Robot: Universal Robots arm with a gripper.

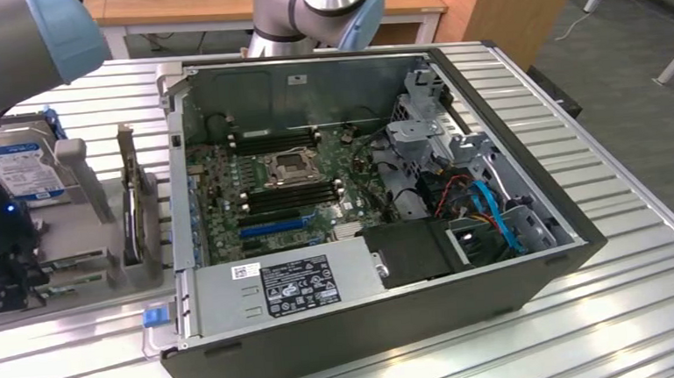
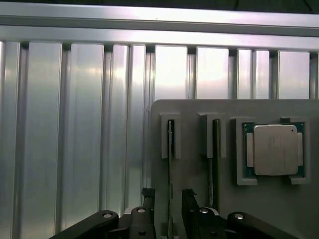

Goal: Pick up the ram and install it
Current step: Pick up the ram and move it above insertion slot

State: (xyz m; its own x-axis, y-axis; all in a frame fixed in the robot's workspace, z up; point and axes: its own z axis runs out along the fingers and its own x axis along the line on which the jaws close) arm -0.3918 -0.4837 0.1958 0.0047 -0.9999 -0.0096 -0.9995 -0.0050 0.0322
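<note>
Bright, even light falls from above, and on the table (image 2: 75, 124) ahead of the gripper (image 2: 168, 199) the metal slats throw back broad white glare while the grooves between them stay dark. The gripper itself lies in shadow, almost black; the grey holder (image 2: 279, 209) just under and beside it is matt and evenly lit, and the chip (image 2: 275, 149) carries only a soft sheen. In the exterior view the slats shine pale, whereas the inside of the case (image 1: 307, 85) is dimmer, with deep shadow in its lower corners.

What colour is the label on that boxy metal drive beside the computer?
The label on the hard drive is blue and white, clearest in the exterior view.
</note>
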